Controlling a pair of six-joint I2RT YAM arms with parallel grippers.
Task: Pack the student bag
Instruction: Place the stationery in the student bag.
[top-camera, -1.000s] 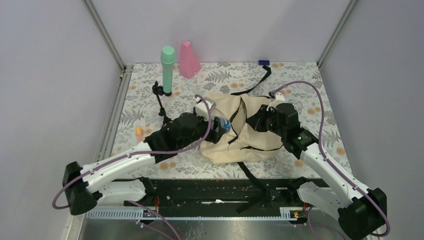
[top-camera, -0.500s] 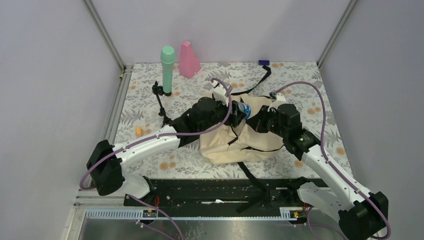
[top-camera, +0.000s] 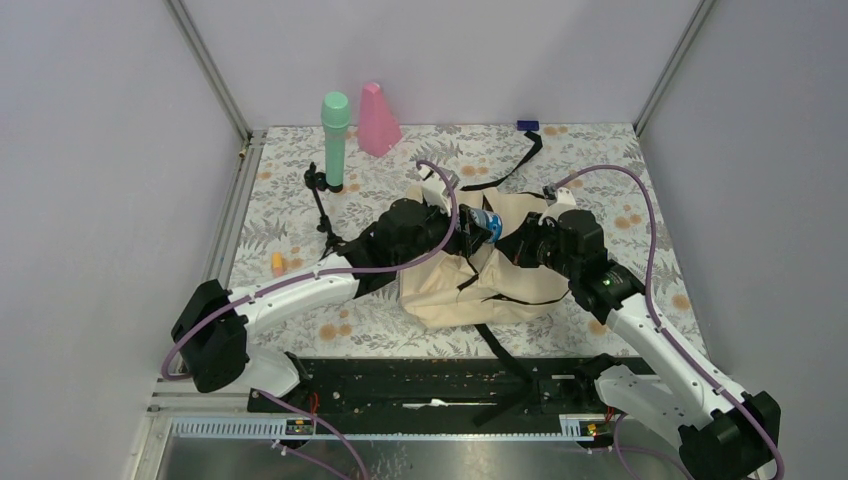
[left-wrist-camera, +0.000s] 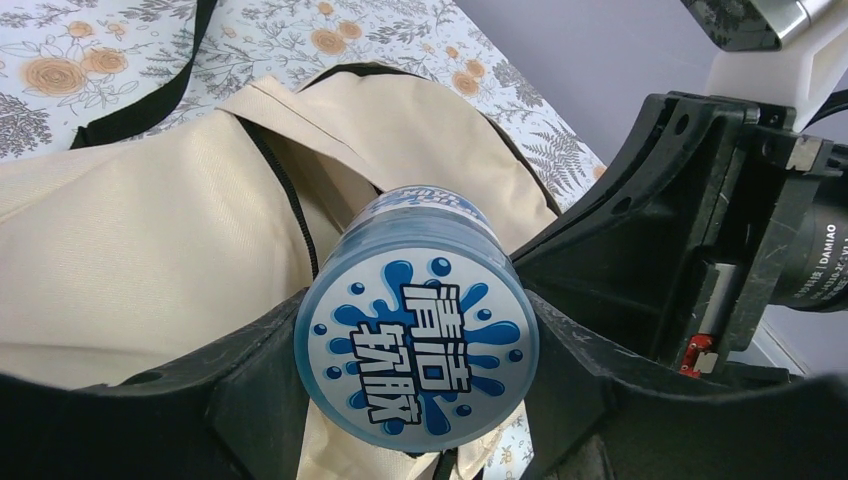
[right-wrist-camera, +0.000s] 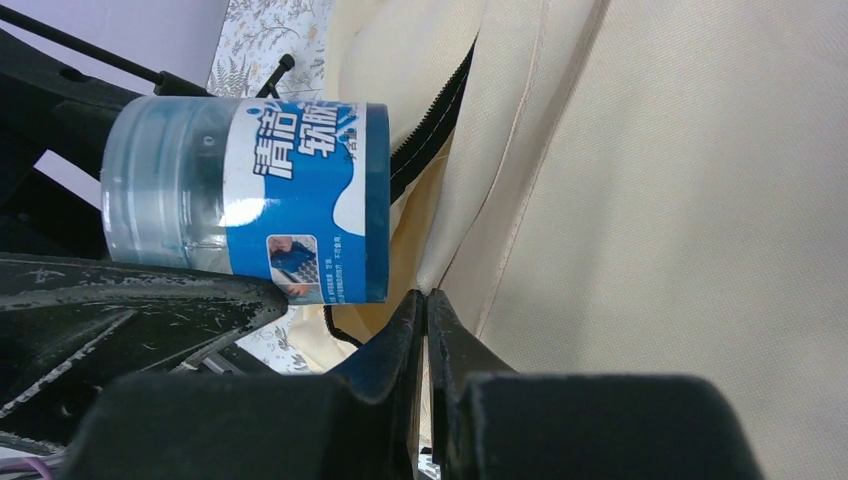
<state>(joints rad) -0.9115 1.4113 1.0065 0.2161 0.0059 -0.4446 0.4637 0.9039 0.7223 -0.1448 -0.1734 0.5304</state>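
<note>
Cream backpack (top-camera: 520, 295) is lying midway on the flowered bench (top-camera: 600, 160), zip gaping. Left fingers (left-wrist-camera: 240, 390) are clamping a clear, blue-labelled jar (left-wrist-camera: 415, 345) sideways at the opening. Right fingers (right-wrist-camera: 395, 340) are pressing together against the zip edge.

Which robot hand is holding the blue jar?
The left gripper: it clamps the blue-labelled jar over the student bag. The right gripper is pinched shut, with no jar.
</note>
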